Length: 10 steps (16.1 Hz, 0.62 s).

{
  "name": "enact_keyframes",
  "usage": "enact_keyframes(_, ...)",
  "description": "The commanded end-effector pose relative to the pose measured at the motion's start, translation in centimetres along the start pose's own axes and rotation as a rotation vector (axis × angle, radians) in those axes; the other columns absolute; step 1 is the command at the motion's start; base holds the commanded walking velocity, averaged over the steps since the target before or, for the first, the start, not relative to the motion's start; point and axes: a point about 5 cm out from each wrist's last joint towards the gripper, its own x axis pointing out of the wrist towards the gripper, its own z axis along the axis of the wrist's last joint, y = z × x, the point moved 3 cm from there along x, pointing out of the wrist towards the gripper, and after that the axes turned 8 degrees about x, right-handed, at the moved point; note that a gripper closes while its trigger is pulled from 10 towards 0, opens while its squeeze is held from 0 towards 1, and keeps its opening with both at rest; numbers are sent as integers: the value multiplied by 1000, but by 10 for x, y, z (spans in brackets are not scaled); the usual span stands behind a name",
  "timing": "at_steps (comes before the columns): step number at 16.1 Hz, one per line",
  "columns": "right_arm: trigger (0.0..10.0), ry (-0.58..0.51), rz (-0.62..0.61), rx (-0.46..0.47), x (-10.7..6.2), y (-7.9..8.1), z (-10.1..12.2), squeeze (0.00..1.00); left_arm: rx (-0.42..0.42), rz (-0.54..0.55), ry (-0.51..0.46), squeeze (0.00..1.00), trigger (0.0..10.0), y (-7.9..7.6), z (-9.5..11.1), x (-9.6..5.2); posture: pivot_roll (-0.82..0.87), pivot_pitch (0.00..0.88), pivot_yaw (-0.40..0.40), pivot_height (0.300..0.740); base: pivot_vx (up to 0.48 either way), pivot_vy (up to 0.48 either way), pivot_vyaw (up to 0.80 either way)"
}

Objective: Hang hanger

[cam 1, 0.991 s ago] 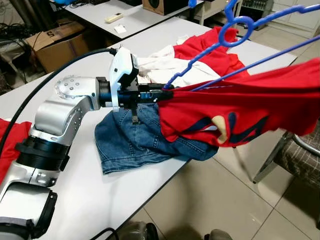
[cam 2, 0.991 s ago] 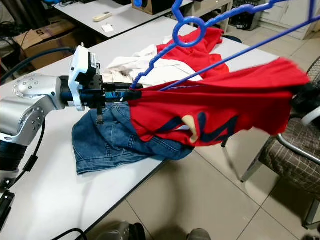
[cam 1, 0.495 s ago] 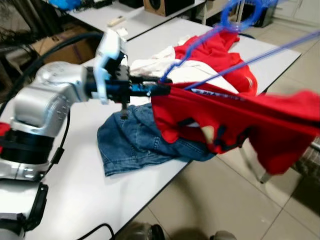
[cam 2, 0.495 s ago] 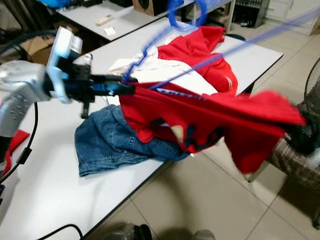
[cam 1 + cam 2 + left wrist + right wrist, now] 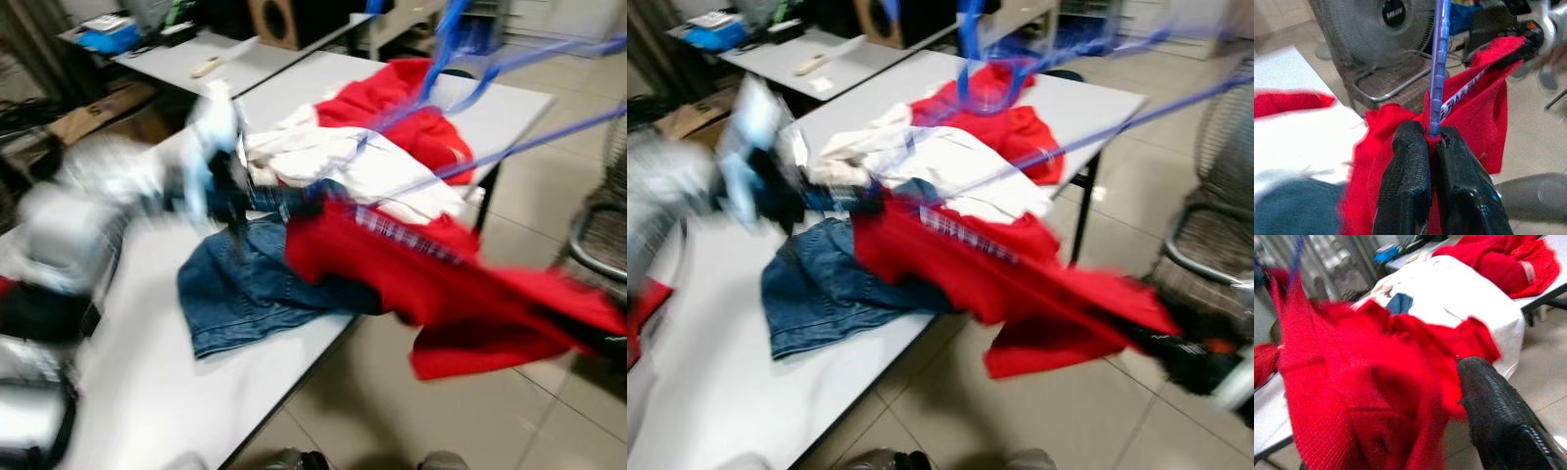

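Progress is partial: your left gripper [image 5: 1434,147] is clamped on one end of the blue hanger [image 5: 1440,63], which carries the red shirt [image 5: 460,294] out past the edge of the white table [image 5: 147,392]. Your right gripper [image 5: 1498,406] sits against the shirt's far end; its grip can't be made out. Judging by this, hanging remains.
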Motion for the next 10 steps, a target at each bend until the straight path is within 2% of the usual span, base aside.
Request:
enact_keyframes(1, 10000, -49, 12, -58, 9, 8, 9, 1000, 12, 84, 7, 0, 0, 5, 3, -6, -245, 0, 189, 740, 0, 0, 0)
enact_keyframes(3, 10000, -180, 48, -34, 29, 19, 26, 1000, -56, 144, -38, 0, 0, -5, -5, -9, -229, 0, 149, 740, 0, 0, 0)
enact_keyframes(6, 10000, -182, 143, -55, 58, 37, 26, 1000, -75, 231, -25, 0, 0, -20, -14, -25, -164, 0, 72, 740, 0, 0, 0)
enact_keyframes(8, 10000, -162, 192, -54, 74, 42, 28, 1000, -74, 322, -1, 0, 0, -23, -15, -39, -115, 0, 16, 740, 0, 0, 0)
enact_keyframes(10, 10000, -155, 201, -52, 81, 44, 29, 1000, -69, 352, 8, 0, 0, -24, -14, -43, -94, 0, 3, 740, 0, 0, 0)
